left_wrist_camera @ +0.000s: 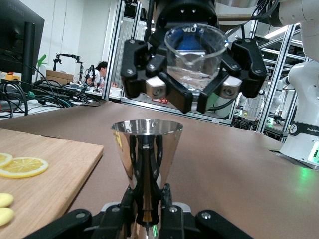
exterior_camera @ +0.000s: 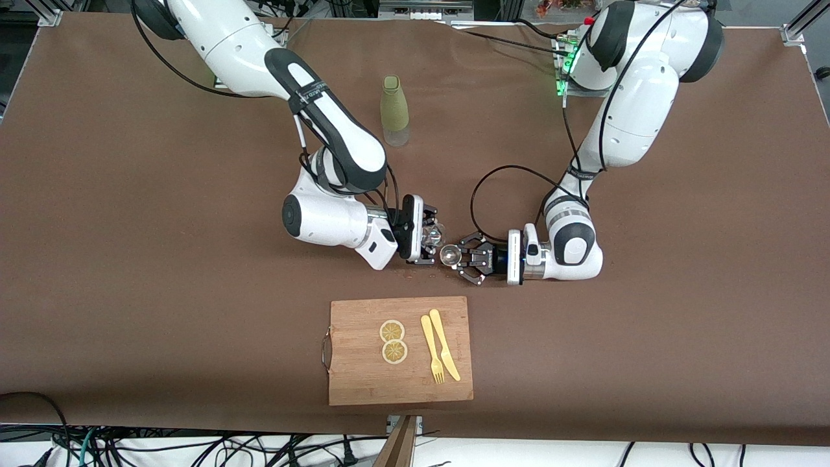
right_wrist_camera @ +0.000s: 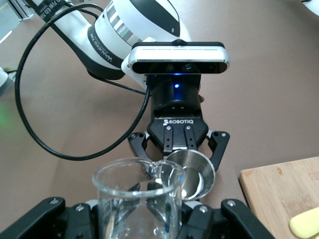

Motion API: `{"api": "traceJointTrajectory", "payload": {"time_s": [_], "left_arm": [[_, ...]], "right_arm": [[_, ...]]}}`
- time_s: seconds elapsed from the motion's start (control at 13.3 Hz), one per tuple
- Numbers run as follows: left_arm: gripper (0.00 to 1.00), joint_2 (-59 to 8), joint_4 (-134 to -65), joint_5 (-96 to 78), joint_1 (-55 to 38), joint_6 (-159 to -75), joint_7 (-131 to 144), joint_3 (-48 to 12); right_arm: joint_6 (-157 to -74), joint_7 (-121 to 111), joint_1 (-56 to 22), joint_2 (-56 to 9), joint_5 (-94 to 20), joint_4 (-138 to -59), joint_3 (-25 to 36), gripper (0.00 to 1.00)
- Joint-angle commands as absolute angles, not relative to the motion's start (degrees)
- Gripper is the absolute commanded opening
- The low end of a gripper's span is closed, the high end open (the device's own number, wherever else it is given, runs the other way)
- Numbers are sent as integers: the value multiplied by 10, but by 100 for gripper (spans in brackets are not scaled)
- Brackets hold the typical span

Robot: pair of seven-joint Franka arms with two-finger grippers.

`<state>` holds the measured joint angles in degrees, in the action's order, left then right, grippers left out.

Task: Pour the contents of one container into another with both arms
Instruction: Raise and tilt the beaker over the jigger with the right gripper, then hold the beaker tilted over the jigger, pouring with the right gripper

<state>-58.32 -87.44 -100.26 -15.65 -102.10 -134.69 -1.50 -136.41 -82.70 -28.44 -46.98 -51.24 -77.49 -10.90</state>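
Two grippers at different heights — left gripper (exterior_camera: pixel 462 258), right gripper (exterior_camera: pixel 433 241)

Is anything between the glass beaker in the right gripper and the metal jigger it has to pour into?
Nothing visible. The right gripper holds the glass beaker facing the metal jigger held by the left gripper; only open air separates them, above the bare table.
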Motion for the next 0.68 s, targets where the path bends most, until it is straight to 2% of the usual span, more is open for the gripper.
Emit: {"api": "traceJointTrajectory", "payload": {"time_s": [0.0, 0.6], "left_arm": [[0, -575, -895, -1016, -160, -1030, -1386, -18], [0, -571, -911, -1016, -163, -1028, -1403, -25]], "right_arm": [[-1383, -803, -296, -466, -496, -771, -106, 0], [-1397, -771, -298, -466, -448, -771, -102, 0]]}}
